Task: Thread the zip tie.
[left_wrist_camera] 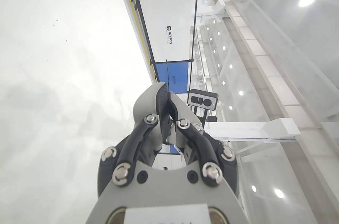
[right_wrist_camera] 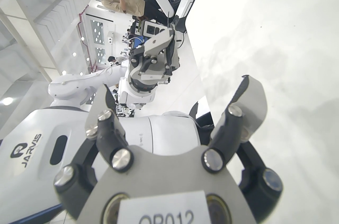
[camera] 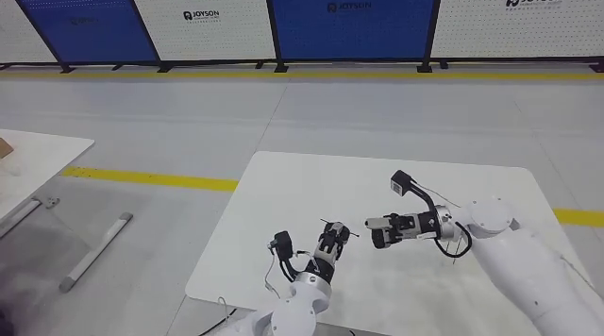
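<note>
**Left claw clamped on the zip tie, right claw open beside it**

The left claw [left_wrist_camera: 168, 92] was pressed together on the black zip tie [left_wrist_camera: 166, 71], its two fingers [left_wrist_camera: 147, 103] meeting with the strap pinched between the dark pads. A thin length of the tie stood out past the fingertips, and a shorter bit showed behind the pads toward the wrist. Which end of the tie was gripped could not be told.

The right claw [right_wrist_camera: 177, 96] was spread wide, its fingers [right_wrist_camera: 250, 95] well apart and holding nothing. It pointed toward the left claw, which appeared farther off in the right wrist view with the thin strap sticking out from it.

In the top view the two claws faced each other, near but not touching, with the zip tie between them as a fine dark line across the left claw. Both hung above the white surface [camera: 311, 194], toward the side nearest the robot. The tie was clear of the surface, carried by the left claw alone.

The right arm's wrist camera [left_wrist_camera: 202, 101] sat just beyond the left claw's fingertips in the left wrist view. Further out, a second white table [camera: 38, 157] stood apart at one side. A yellow line [camera: 151, 178] ran along the grey floor, and blue and white partition panels [camera: 349, 6] closed off the back.
</note>
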Robot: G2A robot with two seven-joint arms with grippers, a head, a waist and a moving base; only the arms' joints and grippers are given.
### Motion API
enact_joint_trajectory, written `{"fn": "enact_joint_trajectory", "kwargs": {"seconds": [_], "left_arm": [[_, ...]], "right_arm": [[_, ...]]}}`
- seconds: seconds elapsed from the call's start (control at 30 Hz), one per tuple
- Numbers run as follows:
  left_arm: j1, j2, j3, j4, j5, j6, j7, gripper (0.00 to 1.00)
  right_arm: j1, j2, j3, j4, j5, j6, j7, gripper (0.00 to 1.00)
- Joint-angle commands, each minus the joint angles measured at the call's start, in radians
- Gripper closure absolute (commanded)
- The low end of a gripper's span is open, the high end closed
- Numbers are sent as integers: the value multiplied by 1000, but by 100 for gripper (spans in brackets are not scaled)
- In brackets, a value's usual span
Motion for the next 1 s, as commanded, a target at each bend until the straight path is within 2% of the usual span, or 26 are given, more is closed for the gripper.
{"fn": "enact_joint_trajectory", "kwargs": {"seconds": [0.0, 0.37, 0.47, 0.57, 0.67, 0.97], "left_arm": [[0, -5, -4, 2, -11, 7, -9, 100], [1, -6, -7, 5, -12, 8, -21, 100], [3, -7, -11, 24, 40, 2, -56, 100], [9, -6, -15, 40, 95, -2, -93, 100], [14, -5, -36, 52, 121, -13, -122, 100], [14, -5, -36, 52, 121, -13, -122, 100]], "right_arm": [[2, -3, 0, 5, 2, 0, 1, 0], [2, -3, 0, 5, 2, 0, 1, 0], [-6, -3, -2, -2, -7, 17, 14, 0], [0, -11, -17, 16, -7, 26, 19, 0], [14, -20, -24, 45, 3, 25, 19, 0], [14, -20, -24, 45, 3, 25, 19, 0]]}}
